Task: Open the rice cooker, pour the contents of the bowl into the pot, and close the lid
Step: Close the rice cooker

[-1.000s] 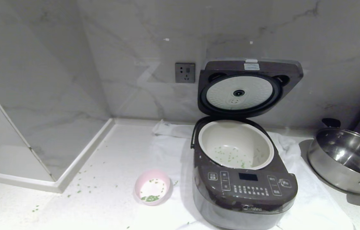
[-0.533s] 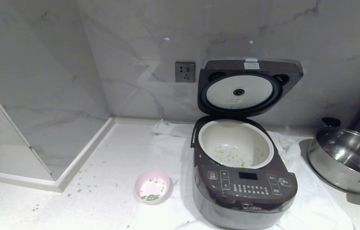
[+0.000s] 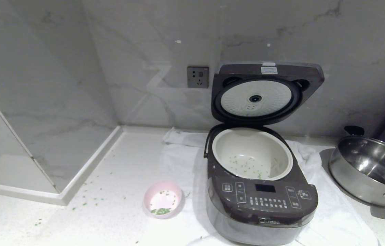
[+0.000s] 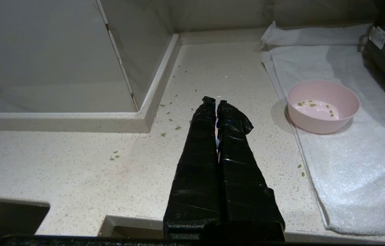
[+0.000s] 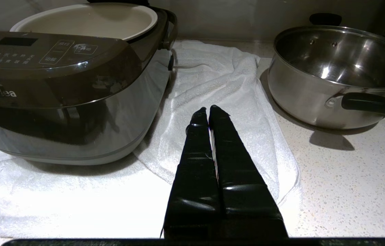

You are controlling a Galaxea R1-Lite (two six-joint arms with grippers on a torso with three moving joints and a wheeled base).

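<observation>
Countertop; steel pan edge-cropped.

A white towel covers the counter, a steel pan beside it, a socket on the wall.

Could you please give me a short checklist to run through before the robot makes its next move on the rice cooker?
1. Lid standing open: ok.
2. Pot seated in the rice cooker, green bits inside: ok.
3. Bowl emptied: not ok, some contents remain.
4. Counter free of spills: not ok, green bits scattered.
5. Left tool shut and holding nothing: ok.
6. Right tool shut, apart from the steel pan: ok.
</observation>
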